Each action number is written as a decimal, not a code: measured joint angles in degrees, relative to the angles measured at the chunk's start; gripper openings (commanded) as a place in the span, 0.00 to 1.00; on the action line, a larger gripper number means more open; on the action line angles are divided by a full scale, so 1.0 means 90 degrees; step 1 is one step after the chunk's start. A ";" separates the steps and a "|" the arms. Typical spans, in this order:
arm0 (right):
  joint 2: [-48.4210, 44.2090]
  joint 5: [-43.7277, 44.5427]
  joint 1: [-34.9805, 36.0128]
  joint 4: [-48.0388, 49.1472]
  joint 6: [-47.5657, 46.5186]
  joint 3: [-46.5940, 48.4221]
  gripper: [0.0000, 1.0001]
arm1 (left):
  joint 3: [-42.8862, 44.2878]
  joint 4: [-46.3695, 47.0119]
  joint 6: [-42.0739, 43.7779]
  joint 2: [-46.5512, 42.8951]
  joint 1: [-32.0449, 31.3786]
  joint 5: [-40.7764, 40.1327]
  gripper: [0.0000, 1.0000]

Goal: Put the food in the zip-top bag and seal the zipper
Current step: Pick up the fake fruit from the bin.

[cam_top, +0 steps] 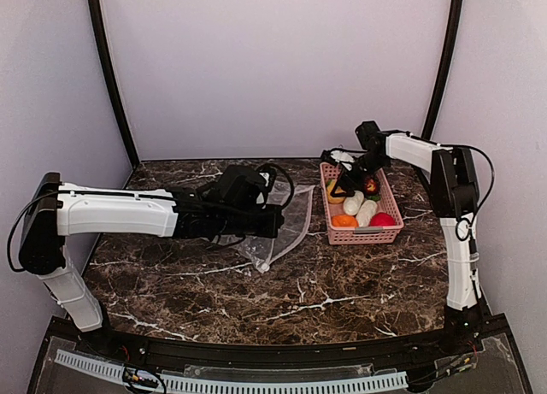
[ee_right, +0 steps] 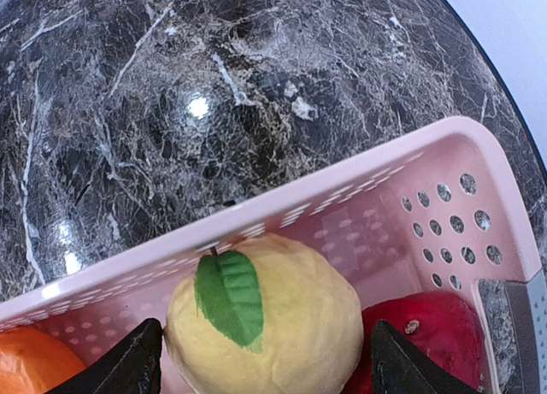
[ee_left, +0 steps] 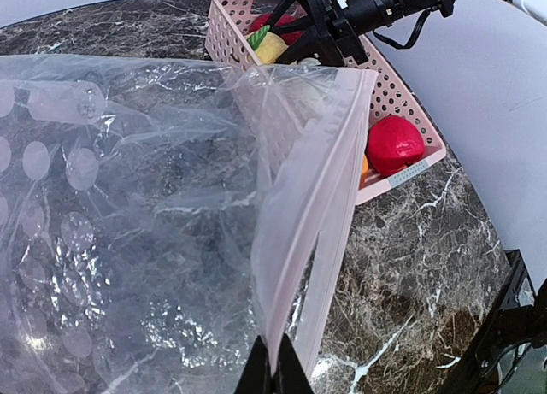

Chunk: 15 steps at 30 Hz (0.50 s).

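The zip-top bag is held up crinkled over the marble left of the pink basket. My left gripper is shut on the bag's mouth edge, on the pinkish zipper strip, and the mouth gapes slightly. The food sits in the basket: a red fruit, an orange one, white oblong ones and a yellowish fruit with a green leaf. My right gripper is down in the basket's far end, open, with its fingers on either side of the yellowish fruit. A gap shows at the right finger.
The basket's pink wall rises just beyond the yellowish fruit, with a red fruit pressed against its right side. Dark marble table runs in front of bag and basket. The enclosure's walls stand close behind.
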 measured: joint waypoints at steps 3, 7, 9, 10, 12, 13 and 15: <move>0.0160 -0.0034 0.0029 0.0007 0.0002 0.0168 0.74 | -0.0027 0.0005 0.0000 -0.0002 0.0000 0.0000 0.01; 0.0221 -0.0044 0.0046 0.0024 0.0049 0.0209 0.64 | -0.0049 0.0002 0.0000 -0.0002 0.0000 0.0000 0.01; 0.0219 -0.0034 0.0046 0.0034 0.0070 0.0202 0.62 | -0.0049 0.0002 0.0000 -0.0002 0.0000 0.0002 0.01; 0.0192 -0.0022 0.0044 0.0051 0.0097 0.0168 0.60 | -0.0049 0.0005 0.0000 -0.0002 0.0000 0.0002 0.01; 0.0070 0.0024 0.0039 0.0085 0.0158 0.0015 0.58 | -0.0049 0.0010 0.0000 -0.0002 0.0000 0.0002 0.01; -0.0024 0.0024 0.0034 0.0097 0.0206 -0.0090 0.57 | -0.0049 0.0010 0.0000 -0.0002 0.0000 0.0002 0.01; -0.0253 0.0019 0.0022 0.0102 0.0306 -0.0299 0.56 | -0.0049 0.0017 0.0000 -0.0002 0.0000 0.0002 0.01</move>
